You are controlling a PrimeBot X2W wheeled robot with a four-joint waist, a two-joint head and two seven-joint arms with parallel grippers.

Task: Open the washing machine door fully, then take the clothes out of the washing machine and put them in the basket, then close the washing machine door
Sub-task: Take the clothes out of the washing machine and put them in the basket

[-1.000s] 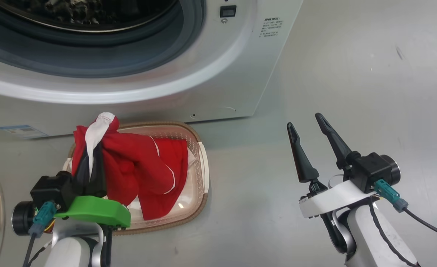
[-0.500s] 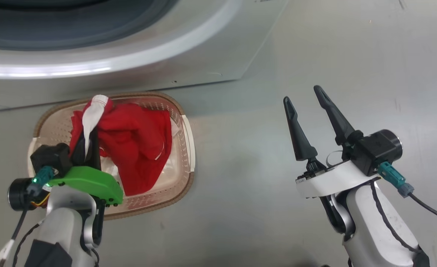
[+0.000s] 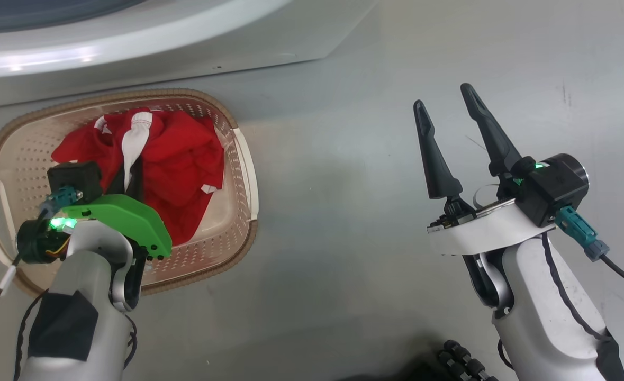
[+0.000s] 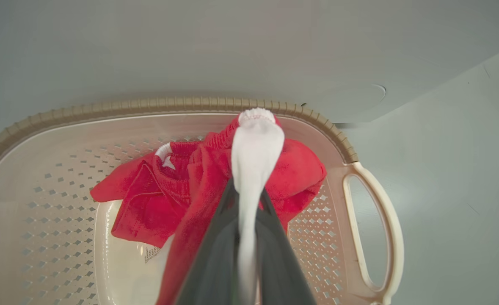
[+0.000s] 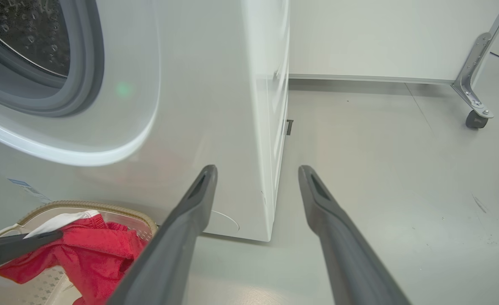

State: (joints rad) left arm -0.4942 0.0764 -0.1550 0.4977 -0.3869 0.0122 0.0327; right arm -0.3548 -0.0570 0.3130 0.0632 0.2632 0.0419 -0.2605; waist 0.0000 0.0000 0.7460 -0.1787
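The red clothes [image 3: 184, 159] with white trim lie bunched inside the cream basket [image 3: 20, 153], which stands on the floor in front of the white washing machine [image 3: 132, 47]. My left gripper [image 3: 130, 169] is down in the basket, shut on the garment's white trim. The left wrist view shows the trim pinched at the left gripper [image 4: 248, 192], with the clothes [image 4: 181, 186] spread below in the basket [image 4: 147, 103]. My right gripper [image 3: 443, 96] hangs open and empty over bare floor to the right. The washing machine door is out of view.
In the right wrist view the right gripper [image 5: 257, 170] points past the washing machine's [image 5: 215, 106] right front corner; its grey gasket [image 5: 80, 84] and open drum mouth show. A metal frame on a caster [image 5: 473, 97] stands far right by the wall.
The head view has tilted down. My left gripper has lowered the clothes from above the basket rim down into the basket. The right gripper stays open.
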